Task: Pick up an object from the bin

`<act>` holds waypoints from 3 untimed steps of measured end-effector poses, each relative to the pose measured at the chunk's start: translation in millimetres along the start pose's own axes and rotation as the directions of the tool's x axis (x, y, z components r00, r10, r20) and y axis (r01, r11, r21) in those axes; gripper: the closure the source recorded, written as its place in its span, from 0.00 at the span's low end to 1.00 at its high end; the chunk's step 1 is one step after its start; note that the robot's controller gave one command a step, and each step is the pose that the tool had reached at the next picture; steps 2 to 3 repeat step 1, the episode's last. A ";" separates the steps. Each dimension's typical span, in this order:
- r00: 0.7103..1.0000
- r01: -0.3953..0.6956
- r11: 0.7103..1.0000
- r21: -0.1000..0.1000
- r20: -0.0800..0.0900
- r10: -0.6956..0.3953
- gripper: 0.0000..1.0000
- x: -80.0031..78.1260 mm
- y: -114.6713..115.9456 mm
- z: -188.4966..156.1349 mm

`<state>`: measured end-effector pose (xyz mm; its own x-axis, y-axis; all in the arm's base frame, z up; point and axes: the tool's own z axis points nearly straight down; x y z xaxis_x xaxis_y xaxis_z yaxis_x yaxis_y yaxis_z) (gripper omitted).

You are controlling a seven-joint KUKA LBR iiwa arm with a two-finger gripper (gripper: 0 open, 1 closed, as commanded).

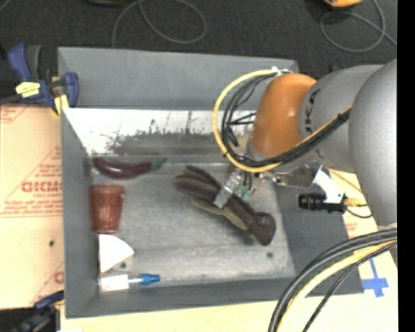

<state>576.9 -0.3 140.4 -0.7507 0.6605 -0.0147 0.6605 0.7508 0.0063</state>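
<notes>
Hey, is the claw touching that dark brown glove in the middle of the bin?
Cannot tell. In the camera view the claw overlaps the glove from above, but its height over the glove is hidden.

Matt grey metal bin (176, 258), brown cloth glove (228, 206), glossy aubergine (121, 166)

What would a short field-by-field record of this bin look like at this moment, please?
gripper: gripper right of the bin's centre, over the glove's middle
nearest thing: dark brown glove, lying flat and diagonal on the floor
back left: purple aubergine by the far wall
left: red-brown cup, white wedge in front of it
front left: white pen with blue cap
grasp: cannot tell
</notes>
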 end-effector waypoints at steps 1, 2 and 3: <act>1.000 0.001 1.000 0.000 0.000 -0.001 1.00 0.0 -0.1 0.1; 1.000 0.001 1.000 0.000 0.000 -0.001 1.00 0.0 -0.1 0.1; 1.000 0.001 1.000 0.000 0.000 -0.001 1.00 0.0 -0.1 0.1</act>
